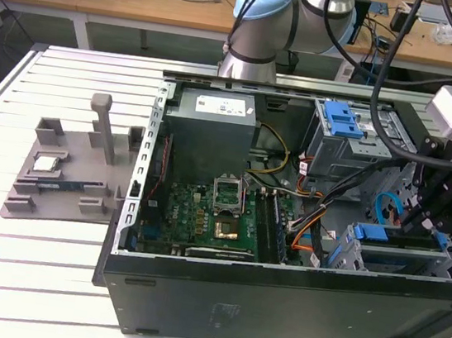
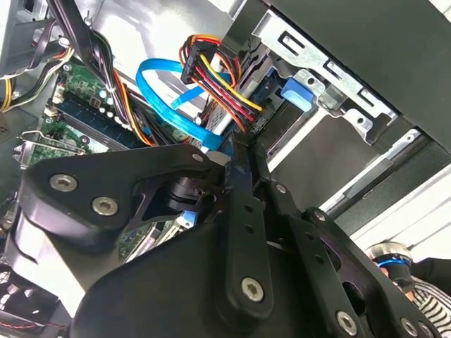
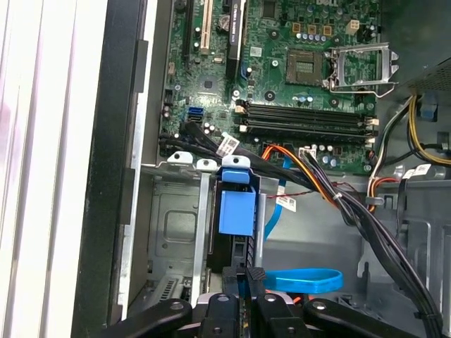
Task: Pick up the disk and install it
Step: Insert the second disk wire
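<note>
- Claw (image 3: pixel 248 276) fingers are pressed together, clamped on the disk's (image 3: pixel 236 211) edge.
- Disk sits directly ahead of the fingertips, standing in the drive cage (image 3: pixel 176 232) slot inside the case (image 1: pixel 276 296).

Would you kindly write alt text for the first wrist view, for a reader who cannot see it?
The black claw reaches into an open computer case, its tips at a blue-framed disk standing on edge in a metal drive bay. Beyond lie a green motherboard, bundled cables and a looped blue data cable.
</note>
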Available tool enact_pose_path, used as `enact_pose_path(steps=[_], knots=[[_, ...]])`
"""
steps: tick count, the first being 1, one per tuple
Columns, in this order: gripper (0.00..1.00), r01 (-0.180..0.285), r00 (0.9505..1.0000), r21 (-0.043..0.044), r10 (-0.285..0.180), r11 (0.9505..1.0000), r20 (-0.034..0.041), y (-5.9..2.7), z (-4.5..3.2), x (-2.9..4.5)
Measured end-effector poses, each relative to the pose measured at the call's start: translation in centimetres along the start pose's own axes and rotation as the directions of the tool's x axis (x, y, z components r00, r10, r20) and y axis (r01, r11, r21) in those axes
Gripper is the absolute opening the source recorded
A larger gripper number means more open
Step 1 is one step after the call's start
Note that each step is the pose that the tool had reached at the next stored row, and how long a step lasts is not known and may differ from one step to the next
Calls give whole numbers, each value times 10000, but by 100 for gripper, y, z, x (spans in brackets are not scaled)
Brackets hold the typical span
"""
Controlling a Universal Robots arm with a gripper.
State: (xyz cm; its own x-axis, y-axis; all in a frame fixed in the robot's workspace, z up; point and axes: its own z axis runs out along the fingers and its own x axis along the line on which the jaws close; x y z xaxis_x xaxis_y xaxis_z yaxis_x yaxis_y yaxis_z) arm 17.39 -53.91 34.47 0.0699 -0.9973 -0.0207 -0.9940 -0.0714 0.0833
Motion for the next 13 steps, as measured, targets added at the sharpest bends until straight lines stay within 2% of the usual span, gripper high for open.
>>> enact_pose_path(steps=[13], knots=[[16,0,10000,-45,0,10000,15,-16,46,3]])
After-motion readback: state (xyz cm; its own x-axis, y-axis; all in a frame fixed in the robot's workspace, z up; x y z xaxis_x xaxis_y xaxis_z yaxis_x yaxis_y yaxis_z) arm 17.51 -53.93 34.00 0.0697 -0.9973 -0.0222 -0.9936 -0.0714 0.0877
